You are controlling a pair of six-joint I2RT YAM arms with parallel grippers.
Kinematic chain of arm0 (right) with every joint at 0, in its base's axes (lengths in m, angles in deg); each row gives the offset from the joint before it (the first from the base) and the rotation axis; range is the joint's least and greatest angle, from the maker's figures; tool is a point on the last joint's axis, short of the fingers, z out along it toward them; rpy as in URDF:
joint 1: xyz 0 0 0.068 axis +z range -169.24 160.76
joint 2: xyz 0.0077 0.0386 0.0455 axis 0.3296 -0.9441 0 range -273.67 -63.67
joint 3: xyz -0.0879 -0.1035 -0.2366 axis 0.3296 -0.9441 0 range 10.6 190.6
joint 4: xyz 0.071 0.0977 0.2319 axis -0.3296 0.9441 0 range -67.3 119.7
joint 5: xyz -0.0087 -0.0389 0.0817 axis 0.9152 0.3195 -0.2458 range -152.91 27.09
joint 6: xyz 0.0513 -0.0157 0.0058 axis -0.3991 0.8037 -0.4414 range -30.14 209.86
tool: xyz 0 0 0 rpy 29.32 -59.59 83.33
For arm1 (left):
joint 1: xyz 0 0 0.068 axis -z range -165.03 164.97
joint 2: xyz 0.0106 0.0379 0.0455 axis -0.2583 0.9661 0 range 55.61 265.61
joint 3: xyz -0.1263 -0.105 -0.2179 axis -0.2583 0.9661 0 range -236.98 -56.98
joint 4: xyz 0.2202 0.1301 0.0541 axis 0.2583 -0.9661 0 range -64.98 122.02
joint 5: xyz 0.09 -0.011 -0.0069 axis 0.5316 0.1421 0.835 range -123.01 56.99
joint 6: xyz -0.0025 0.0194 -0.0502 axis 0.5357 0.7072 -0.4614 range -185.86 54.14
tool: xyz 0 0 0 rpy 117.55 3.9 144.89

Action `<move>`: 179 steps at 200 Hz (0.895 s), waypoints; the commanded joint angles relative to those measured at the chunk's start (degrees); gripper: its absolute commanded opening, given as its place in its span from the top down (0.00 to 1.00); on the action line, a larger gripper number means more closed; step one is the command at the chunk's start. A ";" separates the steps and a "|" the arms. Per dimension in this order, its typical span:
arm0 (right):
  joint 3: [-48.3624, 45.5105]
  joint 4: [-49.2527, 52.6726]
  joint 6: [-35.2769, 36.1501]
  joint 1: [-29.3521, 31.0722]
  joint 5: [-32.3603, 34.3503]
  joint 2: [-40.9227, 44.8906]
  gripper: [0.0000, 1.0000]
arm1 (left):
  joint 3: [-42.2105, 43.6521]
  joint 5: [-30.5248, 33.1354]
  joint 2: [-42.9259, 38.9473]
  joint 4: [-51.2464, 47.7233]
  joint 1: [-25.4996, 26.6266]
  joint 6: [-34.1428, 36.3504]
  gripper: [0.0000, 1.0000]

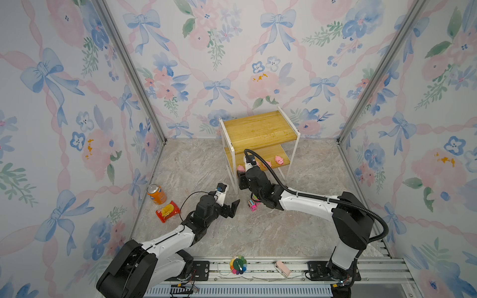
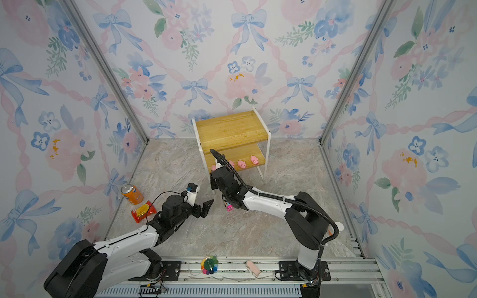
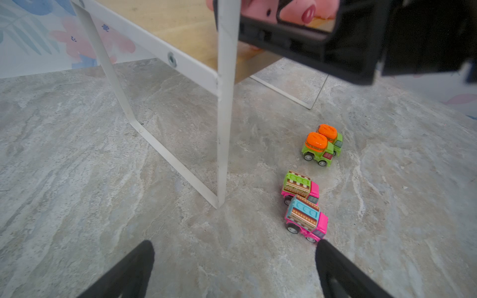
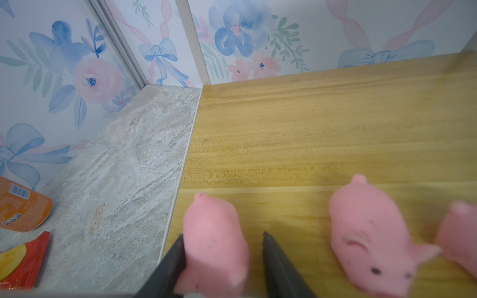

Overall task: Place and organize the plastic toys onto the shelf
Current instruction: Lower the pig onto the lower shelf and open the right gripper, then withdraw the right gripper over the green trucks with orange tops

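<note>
Right gripper (image 4: 222,234): the jaws are standing partly spread around a pig (image 4: 214,245) at the front end-corner of the shelf (image 1: 258,127), on its lower board. One dark finger (image 4: 173,258) is touching the pig's flank, and the other is standing clear of it with a visible gap. The grip is not closing on the toy.

Left gripper (image 3: 235,243): the jaws are gaping wide and holding nothing. It is hovering low over the tabletop (image 3: 77,154) in front of the shelf's front corner post. One black fingertip (image 3: 322,243) is standing clear of the nearer of the pink trucks (image 3: 307,219).

Task items: the pig is resting on the lower board with a second pig (image 4: 369,247) just beside it and a third pig (image 4: 459,232) beyond that. A fourth pig (image 2: 254,160) is sitting further along the same board. All look soft, matte and rounded. The shelf's top board is lying bare.

The pink trucks, glossy plastic with striped block tops, are standing side by side near that post. The green trucks (image 3: 318,149), with smooth orange tops, are sitting side by side a little past them, in front of the shelf.

Materials: the boards are showing yellowish wood grain in a thin white metal frame. The tabletop is showing grey marbling.

Also present: an orange soda can (image 1: 156,193) and a red snack packet (image 1: 167,211), well apart from the shelf.
</note>
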 commanded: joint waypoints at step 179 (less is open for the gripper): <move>-21.21 12.60 8.23 0.11 -12.96 24.77 0.30 | 0.35 -0.89 -0.14 0.43 -0.35 -0.22 0.02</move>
